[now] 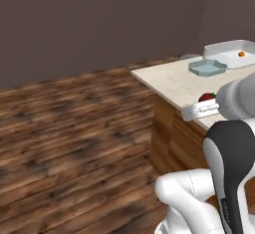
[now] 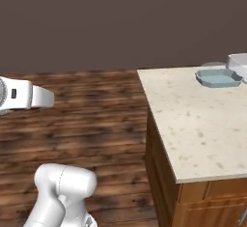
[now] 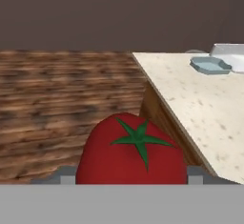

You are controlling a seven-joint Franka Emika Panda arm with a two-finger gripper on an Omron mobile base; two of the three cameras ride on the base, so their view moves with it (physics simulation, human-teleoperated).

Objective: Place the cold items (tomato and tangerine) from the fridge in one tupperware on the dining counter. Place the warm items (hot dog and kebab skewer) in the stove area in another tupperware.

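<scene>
Where the beige worktop (image 1: 174, 83) ends, we record the white tray (image 1: 230, 54) holding the tangerine (image 1: 241, 54), beside it the teal container (image 1: 207, 67). Off the near edge, the tool (image 3: 131, 180) stands clamped wide on the tomato (image 3: 131, 154).

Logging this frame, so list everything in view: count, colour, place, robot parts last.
tomato: one, dark red with green stem, between the gripper fingers, off the counter's near edge.
tangerine: one, orange, inside the white tray.
white tray: one, white, far end of the dining counter.
teal container: one, pale teal, on the counter beside the tray.
dining counter: one, beige speckled top, brown wooden base.
floor: dark wood planks.
wall: dull brown.
gripper: one, shut on the tomato.
</scene>
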